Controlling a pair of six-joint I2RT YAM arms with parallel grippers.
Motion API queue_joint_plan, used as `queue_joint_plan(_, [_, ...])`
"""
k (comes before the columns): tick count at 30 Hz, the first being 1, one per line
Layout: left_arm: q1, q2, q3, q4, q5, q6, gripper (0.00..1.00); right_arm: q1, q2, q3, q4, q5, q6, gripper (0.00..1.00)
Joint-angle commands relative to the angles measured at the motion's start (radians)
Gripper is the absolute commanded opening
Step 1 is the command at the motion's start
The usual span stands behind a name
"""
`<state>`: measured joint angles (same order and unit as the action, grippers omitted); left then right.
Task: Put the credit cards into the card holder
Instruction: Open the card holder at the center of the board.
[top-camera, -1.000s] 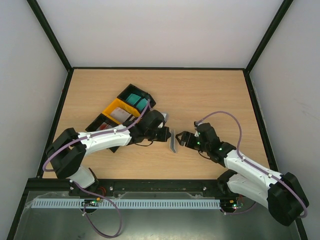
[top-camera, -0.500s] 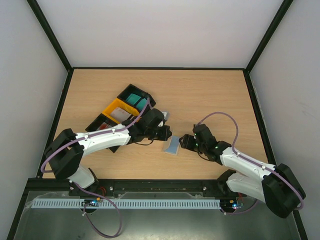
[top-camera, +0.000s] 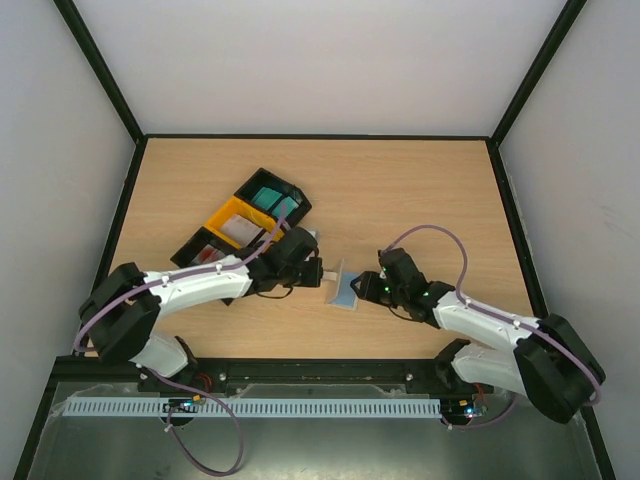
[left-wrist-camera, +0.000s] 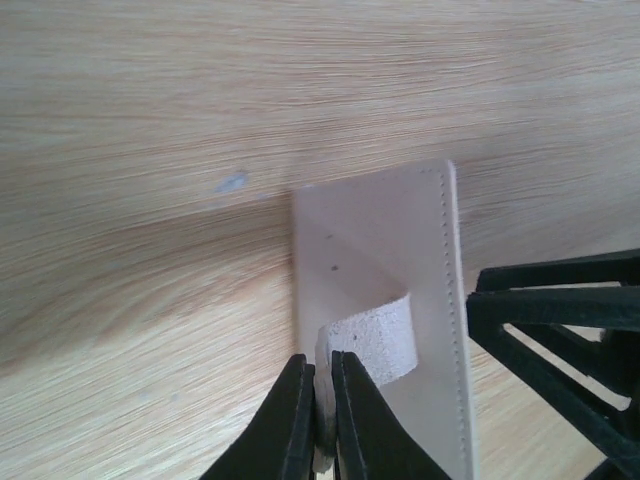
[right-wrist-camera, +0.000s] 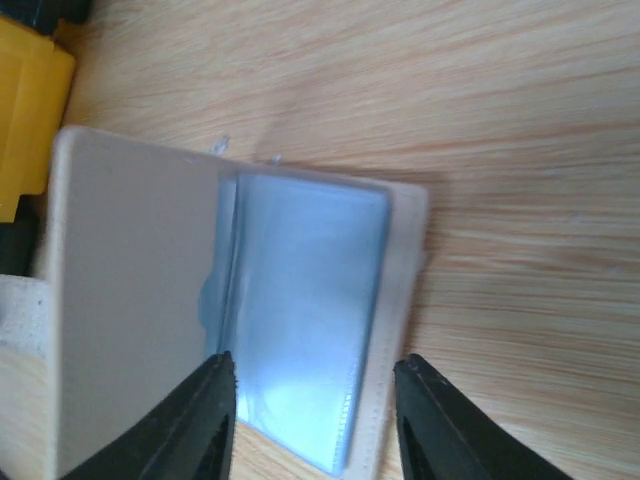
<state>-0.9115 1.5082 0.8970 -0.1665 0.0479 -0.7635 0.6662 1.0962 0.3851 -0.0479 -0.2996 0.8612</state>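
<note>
left tool (left-wrist-camera: 320, 400): pinched on the card holder's (left-wrist-camera: 400, 240) rough beige strap (left-wrist-camera: 378, 340)
right tool (right-wrist-camera: 315, 400): spread astride the holder's glossy blue-grey inner pocket
card holder: open, mid worktop (top-camera: 420, 190), between tools
worktop: pale wood grain
walls (top-camera: 320, 60): plain white

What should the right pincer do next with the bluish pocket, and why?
Probably grip the bluish pocket to steady the card holder. The left pincer pinches the strap of the card holder, lifting it open. The pocket lies between the open fingers of the right pincer.
</note>
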Motion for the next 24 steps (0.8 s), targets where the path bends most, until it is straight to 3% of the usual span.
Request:
queue_joint_plan(1, [0.027, -0.065, -0.058, -0.029, -0.045, -0.026, 0.06, 0.038, 0.067, 0.015, 0.089, -0.033, 0.036, 0.40])
queue_joint_plan(8, [0.073, -0.122, -0.088, -0.122, -0.119, -0.002, 0.14, 0.083, 0.188, 0.086, 0.144, -0.031, 0.028, 0.29])
queue_joint_plan(16, [0.115, -0.149, -0.174, -0.131, -0.136, 0.007, 0.19, 0.168, 0.346, 0.209, 0.152, 0.017, 0.025, 0.35])
queue_joint_plan(24, [0.141, -0.254, -0.208, -0.126, -0.122, 0.010, 0.45, 0.271, 0.512, 0.367, -0.010, 0.234, 0.024, 0.39])
